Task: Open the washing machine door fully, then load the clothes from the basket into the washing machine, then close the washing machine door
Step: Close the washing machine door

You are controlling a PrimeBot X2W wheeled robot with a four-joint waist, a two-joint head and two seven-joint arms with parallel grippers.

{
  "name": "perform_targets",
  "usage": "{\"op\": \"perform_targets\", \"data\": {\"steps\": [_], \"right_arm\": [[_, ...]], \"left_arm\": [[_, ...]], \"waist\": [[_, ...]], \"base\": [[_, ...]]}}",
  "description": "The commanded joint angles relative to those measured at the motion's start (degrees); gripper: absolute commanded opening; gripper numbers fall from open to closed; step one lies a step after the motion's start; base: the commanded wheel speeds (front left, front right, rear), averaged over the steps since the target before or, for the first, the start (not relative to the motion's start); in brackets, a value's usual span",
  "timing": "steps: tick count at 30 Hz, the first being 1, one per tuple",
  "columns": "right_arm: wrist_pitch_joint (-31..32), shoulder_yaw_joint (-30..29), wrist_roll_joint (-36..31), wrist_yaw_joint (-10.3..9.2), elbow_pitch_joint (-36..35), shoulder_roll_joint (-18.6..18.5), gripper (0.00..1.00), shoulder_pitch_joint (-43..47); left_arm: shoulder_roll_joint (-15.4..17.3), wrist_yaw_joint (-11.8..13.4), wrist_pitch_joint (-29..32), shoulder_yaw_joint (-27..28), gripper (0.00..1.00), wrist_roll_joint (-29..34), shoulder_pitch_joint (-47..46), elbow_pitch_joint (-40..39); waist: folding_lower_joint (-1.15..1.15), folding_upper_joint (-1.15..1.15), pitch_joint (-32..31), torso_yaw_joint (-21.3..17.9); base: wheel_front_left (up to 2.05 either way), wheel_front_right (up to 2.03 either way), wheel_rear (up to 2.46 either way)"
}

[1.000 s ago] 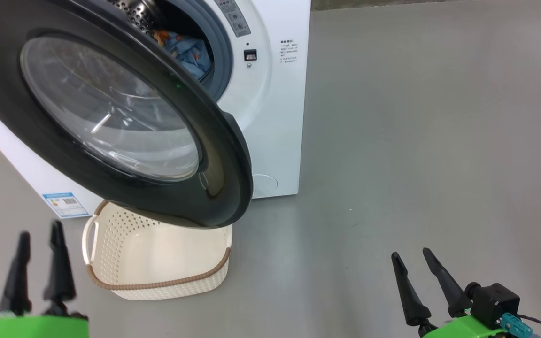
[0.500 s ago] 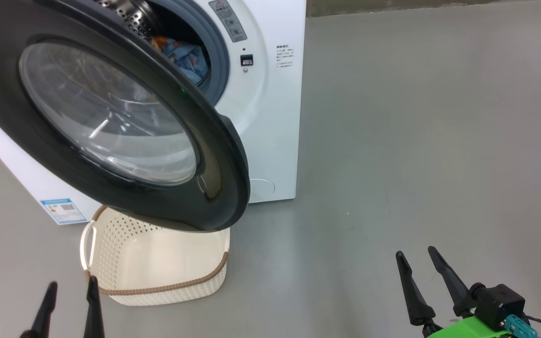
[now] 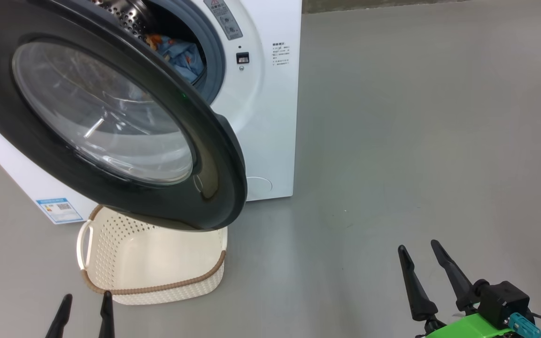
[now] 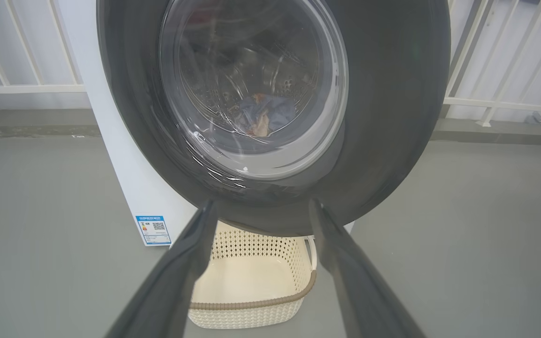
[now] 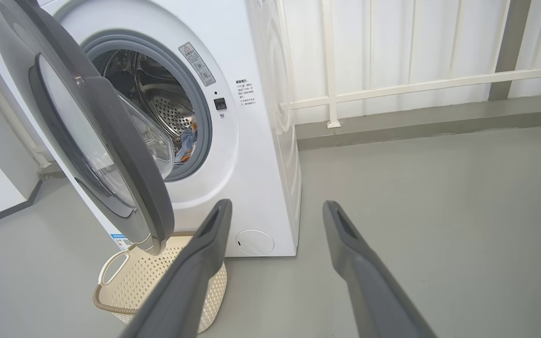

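Observation:
The white washing machine (image 3: 261,122) stands with its black-rimmed round door (image 3: 111,117) swung partly out over the cream basket (image 3: 158,263), which looks bare inside. Light blue clothes (image 3: 181,54) with orange print lie in the steel drum and also appear through the door glass as clothes (image 4: 263,115). Low at the left, my left gripper (image 3: 85,300) is open and holds nothing, a short way in front of the basket. My right gripper (image 3: 423,251) is open with nothing in it over bare floor at the lower right. The door (image 5: 87,141) hangs ajar beside the drum opening.
Grey floor (image 3: 416,141) stretches to the right of the machine. A white railing (image 5: 416,84) and wall run behind it. A blue label (image 3: 59,210) sits low on the machine front, and a round flap (image 3: 257,185) near its right corner.
My left gripper has dropped toward the bottom edge of the head view and shifted slightly right. The camera has shifted a little. The right gripper keeps its place, open.

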Motion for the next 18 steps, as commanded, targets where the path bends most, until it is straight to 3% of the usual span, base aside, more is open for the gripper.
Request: {"op": "perform_targets", "data": {"steps": [1,18], "right_arm": [[-0.68,1.12,-0.76,0.16,-1.76,-0.17,1.0,-0.56],[-0.68,0.55,-1.3,0.16,-1.07,-0.17,1.0,-0.2]], "left_arm": [[0.22,-0.14,-0.37,1.72,1.0,0.49,-0.89,-1.73],[-0.59,-0.14,-0.37,2.16,1.0,1.1,-0.46,-2.13]], "waist": [[0.0,0.0,-0.02,0.0],[0.0,0.0,-0.48,0.55]], "base": [[0.0,0.0,0.0],[0.0,0.0,0.0]]}}
